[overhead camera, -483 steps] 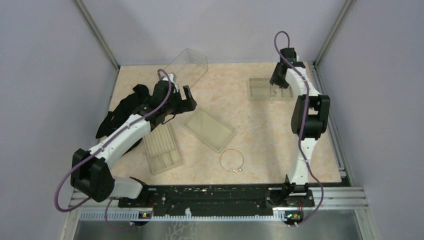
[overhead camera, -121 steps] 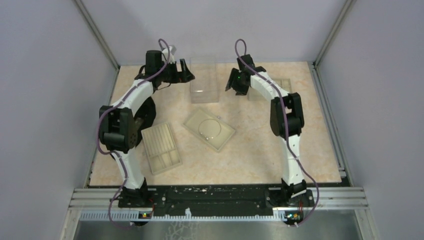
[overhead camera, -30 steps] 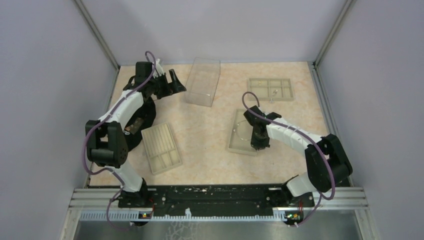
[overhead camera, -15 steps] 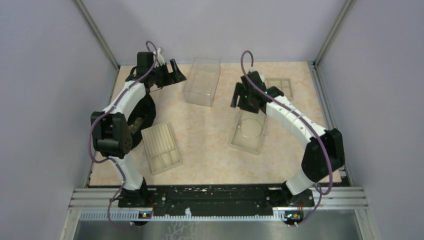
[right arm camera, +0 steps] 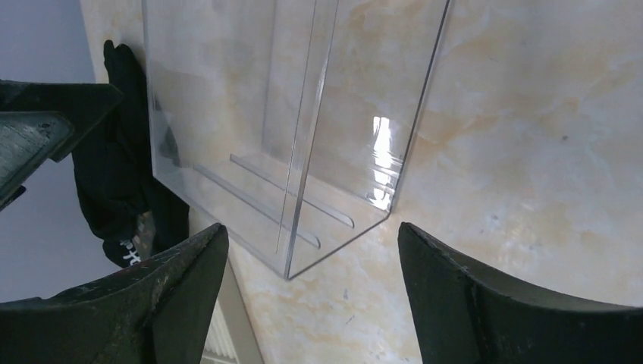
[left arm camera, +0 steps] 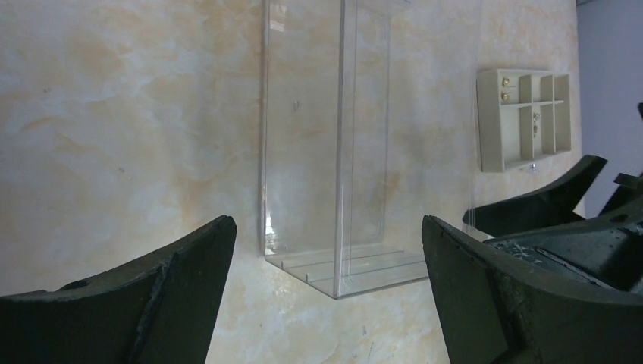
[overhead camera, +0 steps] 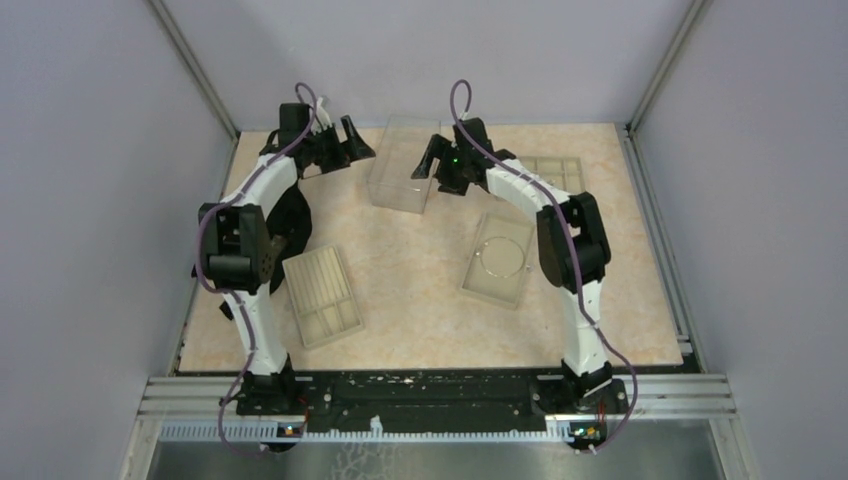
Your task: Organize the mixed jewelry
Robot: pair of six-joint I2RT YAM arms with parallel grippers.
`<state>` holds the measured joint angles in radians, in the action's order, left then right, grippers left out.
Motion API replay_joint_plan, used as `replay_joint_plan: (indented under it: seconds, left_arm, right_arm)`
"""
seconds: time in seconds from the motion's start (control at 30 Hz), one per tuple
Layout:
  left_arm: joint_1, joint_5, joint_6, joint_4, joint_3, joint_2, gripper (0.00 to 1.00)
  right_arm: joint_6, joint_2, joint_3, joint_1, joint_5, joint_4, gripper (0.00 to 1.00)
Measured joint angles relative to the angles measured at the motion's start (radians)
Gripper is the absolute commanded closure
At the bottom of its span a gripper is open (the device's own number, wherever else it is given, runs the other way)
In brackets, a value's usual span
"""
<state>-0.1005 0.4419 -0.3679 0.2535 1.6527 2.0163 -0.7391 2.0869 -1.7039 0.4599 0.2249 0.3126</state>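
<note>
Both arms are flanking the clear box (overhead camera: 404,166) at the far side of the desk (overhead camera: 420,305). The left gripper (overhead camera: 358,142) and right gripper (overhead camera: 432,166) are hanging wide open on either side of it, holding nothing (presumably lining up a two-sided grasp). The wire hoop (overhead camera: 481,256) is lying inside the flat tray (overhead camera: 490,289), while tiny gold pieces (left arm camera: 503,85) are sitting in the compartmented tray (left arm camera: 523,155).
</note>
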Motion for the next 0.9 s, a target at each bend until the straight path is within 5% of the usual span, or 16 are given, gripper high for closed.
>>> replay_joint_plan:
  seconds: [0.37, 0.9]
  left_arm:
    - [0.003, 0.097, -0.059, -0.065, -0.016, 0.085, 0.02]
    - [-0.009, 0.154, -0.106, -0.160, -0.453, -0.198, 0.02]
  right_arm:
    - [-0.130, 0.124, -0.029, -0.009, 0.269, -0.207, 0.19]
    - [-0.144, 0.079, 0.211, 0.027, 0.519, -0.351, 0.19]
